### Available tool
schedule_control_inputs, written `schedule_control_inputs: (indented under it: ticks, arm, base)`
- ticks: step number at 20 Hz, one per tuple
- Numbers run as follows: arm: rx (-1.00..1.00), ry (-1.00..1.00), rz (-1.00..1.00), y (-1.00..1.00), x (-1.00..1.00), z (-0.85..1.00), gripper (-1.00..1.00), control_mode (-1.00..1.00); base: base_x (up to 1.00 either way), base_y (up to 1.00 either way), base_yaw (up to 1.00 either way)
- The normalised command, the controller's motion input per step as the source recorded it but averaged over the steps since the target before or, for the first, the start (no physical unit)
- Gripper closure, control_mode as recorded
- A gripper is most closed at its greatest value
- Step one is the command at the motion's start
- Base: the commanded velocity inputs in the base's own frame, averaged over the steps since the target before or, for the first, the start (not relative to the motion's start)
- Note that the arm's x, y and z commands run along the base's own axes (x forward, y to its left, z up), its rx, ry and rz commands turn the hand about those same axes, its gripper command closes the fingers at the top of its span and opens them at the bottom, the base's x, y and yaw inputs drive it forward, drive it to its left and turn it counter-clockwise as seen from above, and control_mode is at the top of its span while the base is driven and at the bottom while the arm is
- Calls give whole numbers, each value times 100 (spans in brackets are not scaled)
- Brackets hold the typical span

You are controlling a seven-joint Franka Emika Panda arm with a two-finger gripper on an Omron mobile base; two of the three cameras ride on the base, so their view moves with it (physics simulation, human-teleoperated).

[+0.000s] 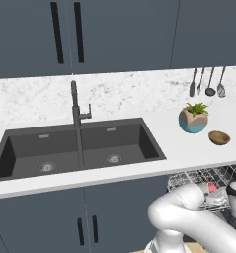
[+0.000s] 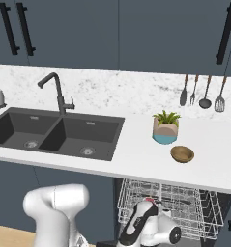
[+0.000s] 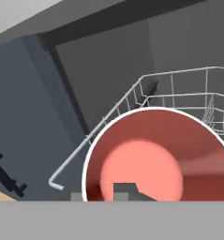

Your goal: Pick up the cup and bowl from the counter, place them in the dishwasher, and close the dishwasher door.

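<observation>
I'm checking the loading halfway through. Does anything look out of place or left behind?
Nothing is spilled or damaged. The red cup is still held in the gripper, above the dishwasher's wire rack. The brown bowl remains on the counter, beside the potted plant.
</observation>
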Motion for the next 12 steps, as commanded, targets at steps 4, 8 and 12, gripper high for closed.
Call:
schedule_control_inputs:
  ticks: [4, 8, 12]
  arm:
    - [4, 0, 0, -23, -10, -1, 100, -100]
    - [14, -7, 0, -12, -29, 35, 100, -100]
    - [14, -27, 0, 14, 23, 7, 100, -100]
  base:
    - [0, 0, 0]
    - [0, 0, 0]
    - [0, 0, 0]
